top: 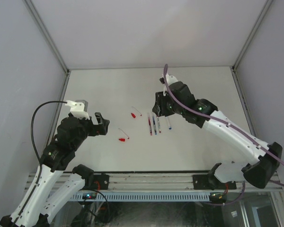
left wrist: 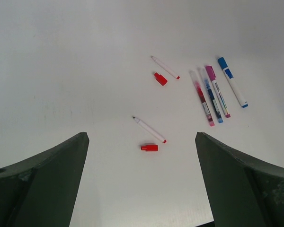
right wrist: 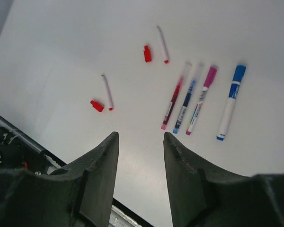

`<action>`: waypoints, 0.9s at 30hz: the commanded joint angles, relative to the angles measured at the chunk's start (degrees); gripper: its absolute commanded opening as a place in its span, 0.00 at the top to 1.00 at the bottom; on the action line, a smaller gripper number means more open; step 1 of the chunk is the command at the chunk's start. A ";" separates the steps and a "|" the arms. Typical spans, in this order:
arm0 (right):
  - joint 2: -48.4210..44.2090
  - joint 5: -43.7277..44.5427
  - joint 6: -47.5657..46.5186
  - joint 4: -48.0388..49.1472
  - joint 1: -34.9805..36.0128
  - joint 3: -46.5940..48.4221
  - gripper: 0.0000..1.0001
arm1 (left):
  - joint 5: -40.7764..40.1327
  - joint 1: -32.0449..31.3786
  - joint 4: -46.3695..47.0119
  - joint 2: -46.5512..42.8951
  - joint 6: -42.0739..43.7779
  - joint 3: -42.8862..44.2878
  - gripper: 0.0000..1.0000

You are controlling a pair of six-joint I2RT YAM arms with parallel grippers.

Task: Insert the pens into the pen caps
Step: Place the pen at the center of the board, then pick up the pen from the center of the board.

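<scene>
Two red pens lie uncapped on the worktop (left wrist: 75, 61): the farther pen (left wrist: 164, 67) has the farther cap (left wrist: 160, 79) just beside it, and the nearer pen (left wrist: 149, 129) has the nearer cap (left wrist: 149, 147) just beside it. To their right lies a row of four pens (left wrist: 217, 91), which look capped already. My left jaws stand wide open and empty high to the left of the nearer pair, and my right jaws are part-open and empty over the row. I would grip the nearer pen mid-barrel, hold its cap with the other arm, and line both up before pushing. I cannot tell which way each cap's mouth faces, and the pen tips are too fine to make out
</scene>
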 commanded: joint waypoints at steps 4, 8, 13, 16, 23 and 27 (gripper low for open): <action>-10.63 4.36 -5.03 13.15 4.12 -8.94 0.56 | -1.01 0.37 1.85 -1.10 0.94 -1.39 0.00; -16.15 4.98 -5.20 16.05 4.28 -14.17 0.55 | -0.84 0.41 1.86 -1.36 0.95 -1.35 0.00; -24.54 4.63 -7.85 23.75 2.29 -24.47 0.43 | -0.56 0.37 1.85 -1.49 0.95 -1.37 0.00; -28.95 3.30 -6.51 28.06 -0.24 -29.97 0.34 | -0.47 0.40 1.85 -1.57 0.94 -1.37 0.00; -33.92 2.53 -5.03 29.29 -3.83 -34.52 0.07 | -0.62 0.36 1.85 -1.84 0.95 -1.46 0.00; -32.87 3.02 -5.18 29.77 -4.28 -35.04 0.02 | -0.91 0.36 1.80 -1.91 0.88 -1.40 0.00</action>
